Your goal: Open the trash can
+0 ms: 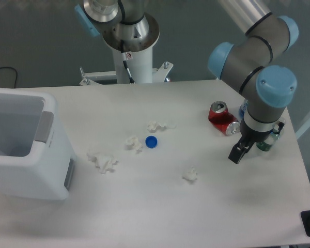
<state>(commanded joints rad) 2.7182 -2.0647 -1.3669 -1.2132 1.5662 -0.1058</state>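
The trash can (28, 173) is a large white boxy bin at the table's left edge, with a grey strip on its top right rim and a grey slot low on its right side. Its top is open and I can see into the hollow interior. My gripper (236, 154) hangs far to the right, above the table, just below a crushed red can. Its dark fingers are seen edge-on, pressed together with nothing between them. The gripper is well apart from the trash can.
A crushed red soda can (221, 118) lies at the right. A green bottle (265, 142) is partly hidden behind my wrist. Several crumpled white paper scraps (103, 160) and a blue bottle cap (151, 141) are scattered mid-table. The robot base (129, 39) stands at the back.
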